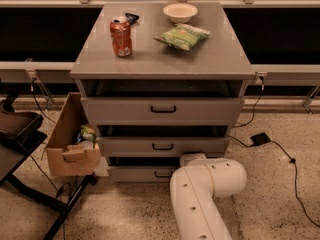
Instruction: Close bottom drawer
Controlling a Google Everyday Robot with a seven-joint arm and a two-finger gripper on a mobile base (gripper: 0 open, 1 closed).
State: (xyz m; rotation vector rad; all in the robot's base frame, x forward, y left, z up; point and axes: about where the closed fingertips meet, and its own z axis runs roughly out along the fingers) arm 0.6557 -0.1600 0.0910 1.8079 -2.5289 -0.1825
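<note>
Camera view is showing the bottom drawer (pixel 135 174) sitting slightly pulled out at the cabinet's (pixel 160 59) foot. The arm (pixel 205 194) is bending in front of it. The gripper (pixel 191 159) seems to be resting against the drawer's right end; whether it is clenched or released cannot be told.

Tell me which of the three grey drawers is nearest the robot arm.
The bottom drawer, lowest with the small black handle; the white arm reaches its right end, hiding the gripper there. The middle drawer and top drawer sit above it.
</note>
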